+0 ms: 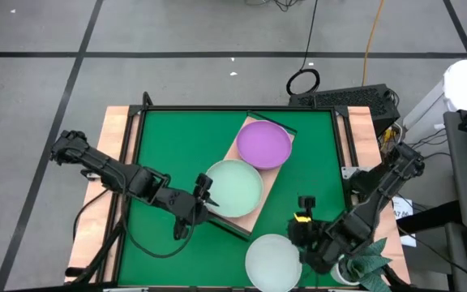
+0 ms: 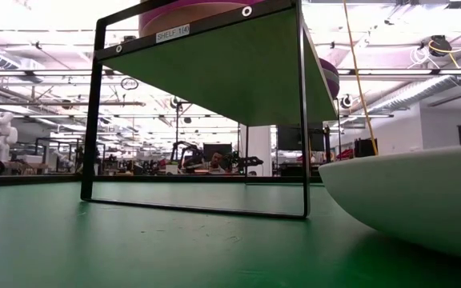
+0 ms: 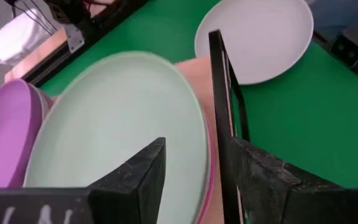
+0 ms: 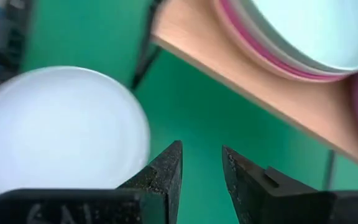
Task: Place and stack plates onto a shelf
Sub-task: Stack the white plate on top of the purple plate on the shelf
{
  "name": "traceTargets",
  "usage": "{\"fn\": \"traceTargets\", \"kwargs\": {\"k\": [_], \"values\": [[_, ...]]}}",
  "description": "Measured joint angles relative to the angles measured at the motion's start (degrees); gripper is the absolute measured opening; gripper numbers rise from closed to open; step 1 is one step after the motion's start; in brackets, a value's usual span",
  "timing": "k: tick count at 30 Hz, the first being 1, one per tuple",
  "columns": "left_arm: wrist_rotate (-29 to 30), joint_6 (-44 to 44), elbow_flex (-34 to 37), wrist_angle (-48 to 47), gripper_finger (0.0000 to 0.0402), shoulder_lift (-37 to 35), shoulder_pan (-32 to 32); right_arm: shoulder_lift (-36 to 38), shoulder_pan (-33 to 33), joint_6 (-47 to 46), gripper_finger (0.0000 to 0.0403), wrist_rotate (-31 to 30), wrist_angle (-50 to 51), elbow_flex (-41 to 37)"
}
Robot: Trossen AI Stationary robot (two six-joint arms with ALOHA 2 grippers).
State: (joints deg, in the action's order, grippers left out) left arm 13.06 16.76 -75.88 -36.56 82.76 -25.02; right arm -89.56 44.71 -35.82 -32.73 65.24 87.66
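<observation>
The shelf (image 1: 254, 212) is a light wooden board on a thin dark frame, lying slantwise mid-mat. On it sit a purple plate (image 1: 263, 143) and a pale mint plate (image 1: 233, 187); the mint one tops a pink and magenta stack (image 3: 209, 180). A whitish plate (image 1: 274, 261) rests flat on the green mat by the near edge. My left gripper (image 1: 205, 191) is open at the mint plate's left rim (image 3: 199, 134), one finger over the plate and one outside. My right gripper (image 1: 305, 203) is open over bare mat between the whitish plate (image 4: 55, 137) and the shelf (image 4: 278, 93). My left gripper (image 3: 197, 146) stands with its open fingers on either side of the mint plate's rim, coming from the table's left. Whether a finger touches the rim, I cannot tell. The plate lies flat on the stack.
The low view looks under the shelf's dark frame (image 2: 303, 112), with the whitish plate (image 2: 406, 200) close on the right. A green leafy item (image 1: 373, 268) lies by the right arm at the near right corner. Cables and a keyboard lie beyond the table's far edge.
</observation>
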Motion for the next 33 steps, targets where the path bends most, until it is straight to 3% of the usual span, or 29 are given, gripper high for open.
{"fn": "traceTargets", "kwargs": {"k": [7,20,33], "values": [[0.24,-3.39,-0.83,0.88,0.0184,-0.11,-1.44,0.00,4.94,-4.07,0.0098,0.22,-3.90,0.00],[0.83,-6.41,-0.83,0.66,0.0184,-0.11,-1.26,-7.78,6.47,-7.94,0.0098,17.60,-12.88,-0.02],[2.05,-13.61,-0.83,0.65,0.0184,-0.11,-1.29,-12.47,6.27,-5.15,0.0098,20.41,-14.49,-0.02]]}}
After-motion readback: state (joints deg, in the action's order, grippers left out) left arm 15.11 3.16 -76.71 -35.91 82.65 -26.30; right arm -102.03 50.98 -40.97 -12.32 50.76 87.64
